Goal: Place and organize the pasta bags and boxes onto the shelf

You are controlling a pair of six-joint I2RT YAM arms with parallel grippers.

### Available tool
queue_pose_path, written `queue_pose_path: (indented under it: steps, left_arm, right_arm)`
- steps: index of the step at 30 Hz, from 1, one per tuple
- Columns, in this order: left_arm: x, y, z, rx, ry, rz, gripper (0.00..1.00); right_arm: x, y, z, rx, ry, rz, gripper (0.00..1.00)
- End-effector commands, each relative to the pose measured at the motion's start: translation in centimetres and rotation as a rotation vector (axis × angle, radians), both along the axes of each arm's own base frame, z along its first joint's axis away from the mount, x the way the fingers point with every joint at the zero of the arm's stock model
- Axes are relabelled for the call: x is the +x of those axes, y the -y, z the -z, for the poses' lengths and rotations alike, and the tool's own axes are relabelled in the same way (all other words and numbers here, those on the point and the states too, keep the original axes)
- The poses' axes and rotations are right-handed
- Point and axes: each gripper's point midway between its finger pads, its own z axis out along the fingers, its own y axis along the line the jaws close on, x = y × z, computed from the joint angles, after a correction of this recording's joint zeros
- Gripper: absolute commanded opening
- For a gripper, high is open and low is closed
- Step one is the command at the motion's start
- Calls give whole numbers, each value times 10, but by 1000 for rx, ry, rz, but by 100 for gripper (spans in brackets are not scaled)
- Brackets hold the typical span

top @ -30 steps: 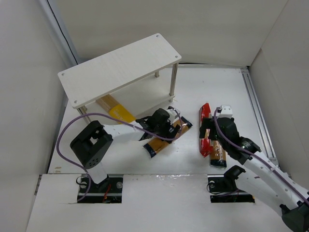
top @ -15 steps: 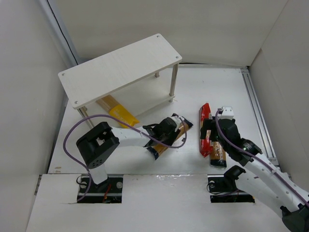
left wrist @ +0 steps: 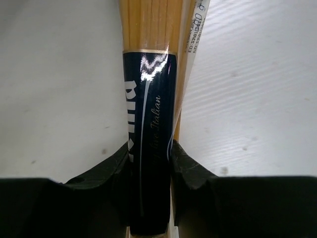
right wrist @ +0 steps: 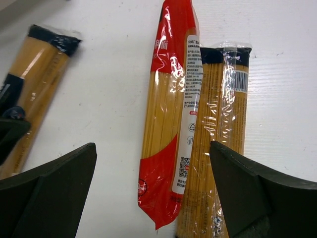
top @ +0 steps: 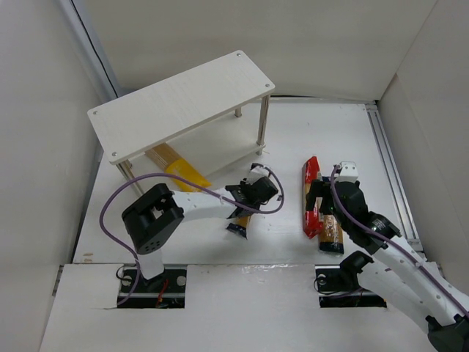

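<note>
On the white table (top: 293,139), left gripper (top: 253,194): clenched on the golden-brown spaghetti pack (top: 240,220), in front of the shelf's near-right leg.
Left wrist view: shows black fingers (left wrist: 111,171) pressed against both sides of the pack's dark label (left wrist: 148,124), with the pale strands running on past the label and away from the camera.
Golden-brown spaghetti pack, position: sits near the table's middle, with one dark end showing on the near side of the gripper; cannot tell whether raised or resting on the table.
Right gripper (top: 322,198): spread wide with nothing between the fingers (right wrist: 49,193); hovers over two packs.
Red-ended clear bag (right wrist: 171,114): lies flat on the right part of the table, well apart from the shelf.
Orange-brown pack with dark ends (right wrist: 220,124): lies to the right of the red-ended bag, touching it along the long side and sitting nearer the arm bases.
Plain yellow pack (top: 182,173): lies diagonally on the shelf's lower board, partly hidden by the top board.
Shelf (top: 183,103): stands at the far left on thin metal legs, white wood-grain board on top.
</note>
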Motion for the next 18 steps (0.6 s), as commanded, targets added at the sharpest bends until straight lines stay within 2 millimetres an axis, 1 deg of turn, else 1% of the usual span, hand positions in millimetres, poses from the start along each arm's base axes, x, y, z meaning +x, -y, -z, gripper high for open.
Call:
queue_pose_path:
  steps: [1,2,3,4,5,6,7,9,10,11,12,13,15,16,17,18]
  left_arm:
    - [29,-23,-76,-98,187,-255,0]
    - [34,-24,-89,-137,222,-306,0]
    - [35,-27,-96,-147,238,-316,0]
    - [39,-23,-114,-218,268,-336,0]
    - [40,-23,-121,-242,286,-345,0]
    - [41,-23,-125,-266,295,-347,0]
    - [43,-18,-136,-314,313,-351,0]
    - [45,-19,-150,-352,346,-355,0]
    - [46,-21,-151,-359,352,-371,0]
    - [48,-20,-160,-401,365,-390,0]
    - [58,-35,-164,-412,385,-457,0]
    - [64,-41,-165,-428,385,-493,0]
    - [76,-56,-161,-453,369,-574,0]
    - [87,-70,-164,-474,374,-624,0]
    - [97,-84,-163,-486,384,-673,0]
    - [97,-83,-168,-503,391,-674,0]
  right_arm:
    - [5,1,-5,1,28,9,100]
    - [5,1,-3,1,29,9,100]
    - [5,1,-3,1,29,9,100]
    - [7,-1,-3,2,31,9,100]
    - [8,-1,1,-5,19,8,100]
    - [9,-4,-1,7,26,-2,100]
    - [9,-4,1,0,16,-2,100]
    - [13,-7,-1,0,29,-6,100]
    - [15,-8,0,0,28,-6,100]
    - [15,-8,3,-7,18,-6,100]
    - [17,-9,0,-8,31,-12,100]
    - [19,-10,1,-9,30,-12,100]
    - [24,-12,-5,-14,39,-17,100]
    - [26,-11,-7,-14,51,-7,100]
    - [28,-10,-9,-21,52,3,100]
    - [30,-11,-8,-21,53,4,100]
